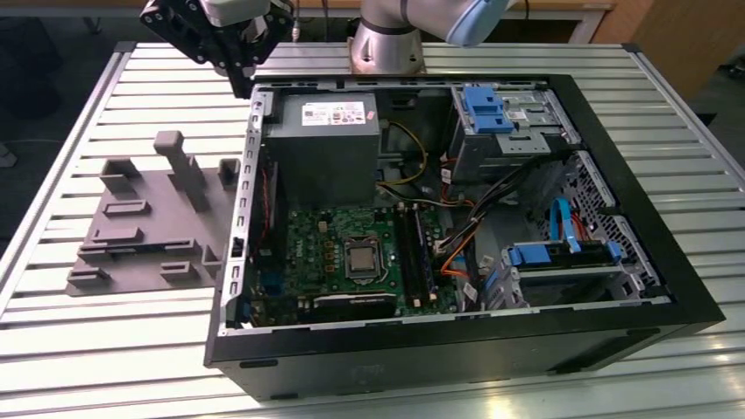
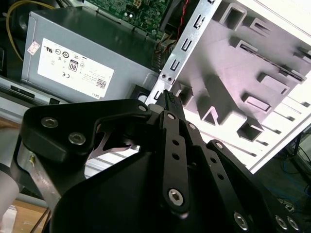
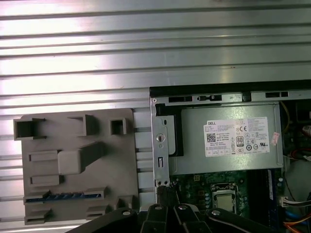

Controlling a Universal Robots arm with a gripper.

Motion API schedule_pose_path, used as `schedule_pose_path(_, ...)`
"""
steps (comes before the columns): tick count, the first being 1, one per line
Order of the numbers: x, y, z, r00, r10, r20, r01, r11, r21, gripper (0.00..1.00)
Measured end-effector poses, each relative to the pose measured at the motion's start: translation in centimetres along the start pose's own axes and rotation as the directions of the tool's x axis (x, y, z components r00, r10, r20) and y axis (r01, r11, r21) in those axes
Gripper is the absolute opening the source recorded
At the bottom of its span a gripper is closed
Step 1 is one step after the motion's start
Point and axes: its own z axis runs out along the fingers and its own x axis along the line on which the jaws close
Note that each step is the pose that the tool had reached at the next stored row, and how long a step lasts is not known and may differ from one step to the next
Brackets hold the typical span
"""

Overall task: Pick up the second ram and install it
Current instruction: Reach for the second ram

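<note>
The second ram [image 3: 63,196] sits mostly hidden in the grey holder [image 3: 77,131].

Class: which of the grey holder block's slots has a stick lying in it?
The longest slot, where the second ram lies with its row of chips showing; the other slots of the holder block show bare grey.

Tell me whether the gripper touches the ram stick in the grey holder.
Apart. In the first wrist view the second ram lies in the holder, clear of the gripper.
</note>
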Motion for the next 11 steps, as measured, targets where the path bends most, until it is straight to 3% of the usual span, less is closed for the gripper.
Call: schedule_pose_path(11,0.44,-0.03,-0.01,1.0,0.0,0.0,0.0,1.0,0.0,0.11)
